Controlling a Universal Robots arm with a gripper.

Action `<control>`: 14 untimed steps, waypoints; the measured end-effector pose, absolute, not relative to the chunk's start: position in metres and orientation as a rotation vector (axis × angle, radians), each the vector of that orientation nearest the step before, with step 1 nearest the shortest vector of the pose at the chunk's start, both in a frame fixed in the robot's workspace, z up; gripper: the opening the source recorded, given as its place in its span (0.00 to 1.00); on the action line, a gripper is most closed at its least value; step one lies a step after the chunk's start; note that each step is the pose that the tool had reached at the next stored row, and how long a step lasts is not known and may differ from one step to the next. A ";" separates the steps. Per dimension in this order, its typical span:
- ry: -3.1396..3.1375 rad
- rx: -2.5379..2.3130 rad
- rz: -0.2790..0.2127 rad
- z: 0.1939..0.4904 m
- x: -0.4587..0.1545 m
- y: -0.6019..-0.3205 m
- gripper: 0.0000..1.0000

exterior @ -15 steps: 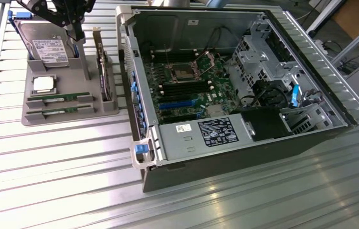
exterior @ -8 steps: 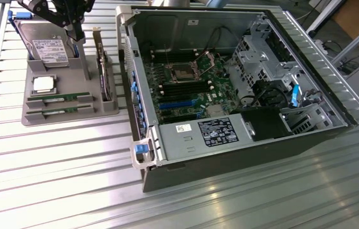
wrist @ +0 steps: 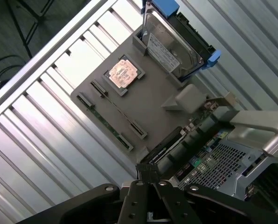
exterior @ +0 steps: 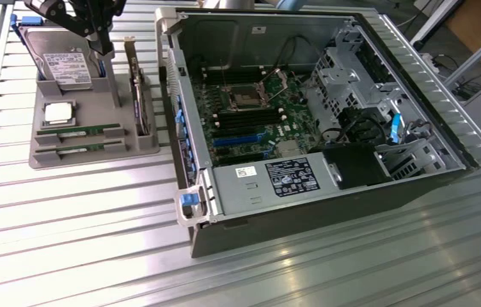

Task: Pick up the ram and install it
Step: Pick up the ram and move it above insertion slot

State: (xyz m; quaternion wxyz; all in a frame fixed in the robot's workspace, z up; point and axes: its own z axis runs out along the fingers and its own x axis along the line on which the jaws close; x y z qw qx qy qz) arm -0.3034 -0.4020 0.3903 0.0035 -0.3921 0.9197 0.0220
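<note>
Item: ram (exterior: pixel 78 131), a thin green stick, lodged on edge between two slotted posts at the near end of the grey holder tray (exterior: pixel 95 105) as seen in the exterior view. A second like stick (exterior: pixel 77 152) is kept in the parallel posts just beside it. The posts are judged to be provided so that each stick is presented upright, its top edge free to be pinched from above. Also held in the tray are a square silver processor chip (exterior: pixel 59 113) in a shallow recess, a hard drive (exterior: pixel 68 67) propped aslant at the far end, and an upright card (exterior: pixel 142 105) with a metal bracket, set along the side towards the computer case (exterior: pixel 309 214). The case is laid open on the slatted tabletop (exterior: pixel 70 217) with its motherboard (exterior: pixel 253 115) exposed, presumably for access from above. The tool (exterior: pixel 104 48) is seen above the far end of the tray, near the hard drive and well apart from the ram, its fingers pressed together with nothing between them.
</note>
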 end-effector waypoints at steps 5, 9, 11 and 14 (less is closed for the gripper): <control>2.870 -1.259 0.069 0.390 -0.303 -0.402 0.10; 2.857 -1.291 0.069 0.390 -0.303 -0.402 0.10; 2.852 -1.301 0.069 0.390 -0.303 -0.402 0.10; 2.846 -1.314 0.069 0.390 -0.303 -0.402 0.10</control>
